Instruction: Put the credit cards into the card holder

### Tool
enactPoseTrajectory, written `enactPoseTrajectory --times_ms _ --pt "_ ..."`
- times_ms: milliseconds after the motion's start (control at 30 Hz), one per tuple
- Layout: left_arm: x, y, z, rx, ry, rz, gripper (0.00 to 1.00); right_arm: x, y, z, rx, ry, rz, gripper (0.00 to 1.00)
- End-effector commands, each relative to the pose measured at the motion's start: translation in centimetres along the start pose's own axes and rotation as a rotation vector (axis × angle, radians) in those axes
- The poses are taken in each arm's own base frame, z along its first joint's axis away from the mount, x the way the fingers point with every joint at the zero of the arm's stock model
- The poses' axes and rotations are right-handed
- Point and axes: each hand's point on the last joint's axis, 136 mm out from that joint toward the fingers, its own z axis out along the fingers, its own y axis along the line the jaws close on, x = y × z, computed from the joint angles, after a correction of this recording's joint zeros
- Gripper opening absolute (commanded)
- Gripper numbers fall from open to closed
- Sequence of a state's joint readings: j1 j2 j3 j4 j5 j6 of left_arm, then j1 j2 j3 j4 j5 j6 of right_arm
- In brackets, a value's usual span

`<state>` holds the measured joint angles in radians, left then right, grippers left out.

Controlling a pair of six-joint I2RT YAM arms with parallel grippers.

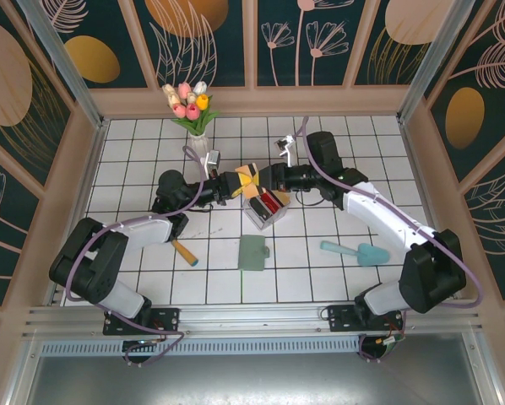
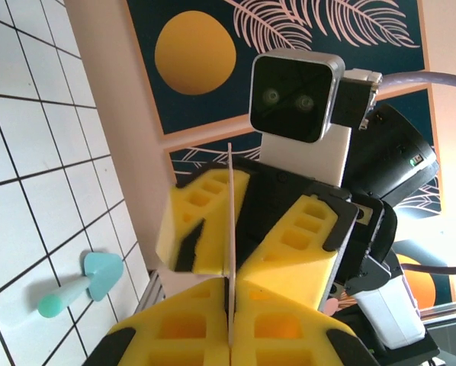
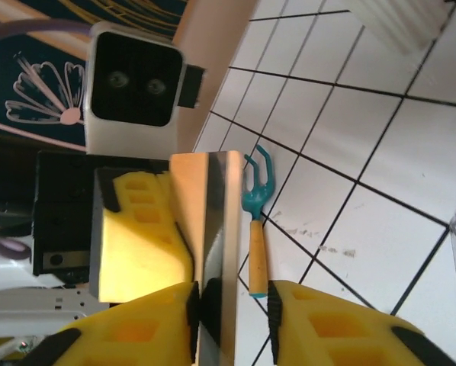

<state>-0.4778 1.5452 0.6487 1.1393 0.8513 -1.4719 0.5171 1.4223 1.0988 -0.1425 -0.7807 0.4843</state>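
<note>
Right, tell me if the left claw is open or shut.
Shut. In the left wrist view, the left claw pinches a thin tan plastic card edge-on between its yellow fingers, with no gap showing.

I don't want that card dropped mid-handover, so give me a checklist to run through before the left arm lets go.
1. The left gripper is shut on the credit card: ok.
2. The right gripper has its jaws either side of the card: ok.
3. Right jaws clamped on it: not ok, a gap shows beside one finger.
4. The card holder lies free on the table: ok.
5. Its pockets exposed: cannot tell.
</note>
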Motion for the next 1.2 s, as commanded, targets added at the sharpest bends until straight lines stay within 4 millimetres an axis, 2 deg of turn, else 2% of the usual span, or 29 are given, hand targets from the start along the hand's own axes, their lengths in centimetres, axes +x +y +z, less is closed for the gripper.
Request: enactPoseTrajectory --times_ms 0,133,367,667,1033,1167 --pt "0.4 -4.2 -0.1 0.143 0.019 0.096 0.09 0.3 -1.2 0.3 0.043 0.005 0.017 0.23" --pt "0.5 -4.9 -0.3 0.175 0.019 0.095 0.13 -0.2 -2.8 -0.8 0.095 -0.035 0.051 0.16" --pt "0.5 -5.2 -0.3 0.189 0.02 0.097 0.13 -0.4 -2.9 -1.7 0.086 -0.064 0.056 0.1" --pt "0.6 -5.4 -0.3 0.199 0.026 0.096 0.16 -0.7 -3.5 -2.2 0.108 -0.087 0.073 0.08" --pt "0.7 -5.5 -0.4 0.206 0.028 0.1 0.15 -0.8 -3.7 -2.7 0.113 -0.1 0.089 0.1" --pt "0.6 -5.4 -0.4 0.205 0.025 0.095 0.14 -1.3 -4.0 -3.5 0.136 -0.141 0.096 0.04"
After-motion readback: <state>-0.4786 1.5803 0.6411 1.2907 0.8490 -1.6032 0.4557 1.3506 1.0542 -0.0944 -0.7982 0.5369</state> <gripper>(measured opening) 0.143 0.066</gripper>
